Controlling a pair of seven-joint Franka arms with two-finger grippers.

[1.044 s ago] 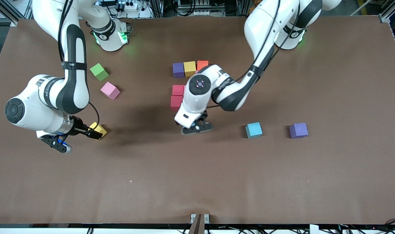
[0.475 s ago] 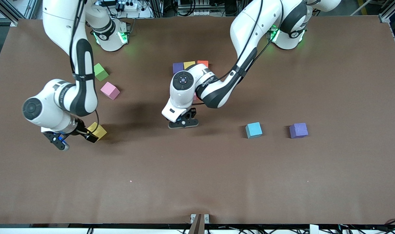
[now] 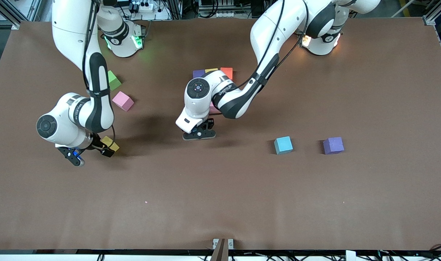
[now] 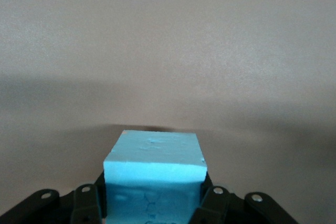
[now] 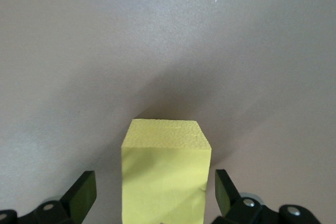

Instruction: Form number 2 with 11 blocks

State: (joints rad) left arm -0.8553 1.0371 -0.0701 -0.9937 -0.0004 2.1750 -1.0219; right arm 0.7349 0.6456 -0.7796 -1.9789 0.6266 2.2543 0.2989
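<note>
My left gripper (image 3: 200, 132) is shut on a light blue cube (image 4: 153, 174), low over the table nearer to the front camera than a row of purple (image 3: 198, 73), yellow (image 3: 210, 69) and orange (image 3: 226, 72) cubes. The left arm hides most of what lies under it; a reddish edge (image 3: 213, 108) shows. My right gripper (image 3: 108, 148) is open, its fingers (image 5: 81, 195) apart on either side of a yellow cube (image 5: 165, 177) on the table (image 3: 110, 144). A pink cube (image 3: 123, 100) lies loose, farther from the front camera than that yellow cube.
A green cube (image 3: 114, 80) sits beside the right arm's forearm. A second light blue cube (image 3: 283, 145) and a purple cube (image 3: 333, 145) lie toward the left arm's end of the brown table (image 3: 220, 203).
My left arm has carried the light blue cube toward the right arm's end. My right arm's wrist has swung in closer over the yellow cube, which has stayed in place.
</note>
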